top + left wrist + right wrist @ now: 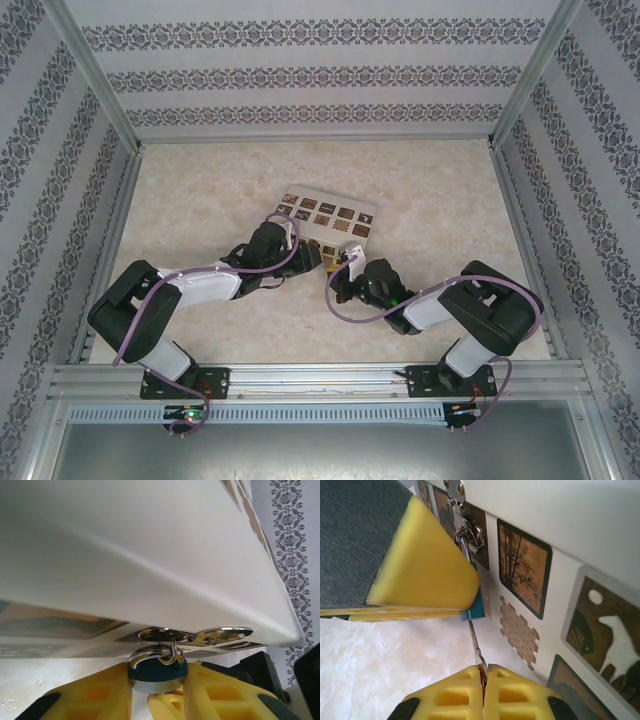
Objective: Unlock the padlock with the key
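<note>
The padlock [157, 671] has a blue-teal body, and its silver shackle [159, 653] hangs through the hasp [200, 636] of the cream box [150, 560]. My left gripper [158, 681] is shut on the padlock body, a yellow finger on each side. In the right wrist view my right gripper [483, 674] is shut on the head of the thin key [475, 641]. The key's blade runs up to the underside of the padlock [475, 610], which is mostly hidden behind the left finger [420, 565]. Both grippers meet at the box's near edge [335, 262] in the top view.
The cream box [325, 218] with dark patterned squares lies mid-table, just beyond the grippers. Patterned walls enclose the table on three sides. Purple cables loop off both arms. A metal rail [320, 378] runs along the near edge.
</note>
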You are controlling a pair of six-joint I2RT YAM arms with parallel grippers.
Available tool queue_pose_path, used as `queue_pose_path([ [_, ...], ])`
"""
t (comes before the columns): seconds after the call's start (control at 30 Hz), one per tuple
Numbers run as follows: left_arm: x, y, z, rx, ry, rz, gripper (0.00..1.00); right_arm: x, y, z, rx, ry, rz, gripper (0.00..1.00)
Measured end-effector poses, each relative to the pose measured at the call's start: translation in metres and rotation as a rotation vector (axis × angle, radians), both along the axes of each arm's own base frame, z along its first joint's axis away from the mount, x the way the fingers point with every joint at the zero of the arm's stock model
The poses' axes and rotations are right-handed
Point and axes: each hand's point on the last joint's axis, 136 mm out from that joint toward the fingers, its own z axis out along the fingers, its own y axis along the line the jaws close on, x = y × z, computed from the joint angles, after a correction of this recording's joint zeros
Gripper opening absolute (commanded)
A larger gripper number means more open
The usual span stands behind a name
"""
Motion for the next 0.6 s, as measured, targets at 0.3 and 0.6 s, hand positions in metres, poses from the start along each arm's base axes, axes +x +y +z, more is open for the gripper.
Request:
queue_pose_path([
  [0.3,-0.0001,0.0000,0.0000,0.000,0.000,0.000,0.29,0.0026,-0.0024,0.0000,-0.001,-0.001,-0.012,0.00],
  [0.6,0.0000,-0.0001,0.0001,-0.001,0.000,0.000,0.29,0.0046,-0.0041,0.0005,0.002,-0.001,-0.021,0.00],
])
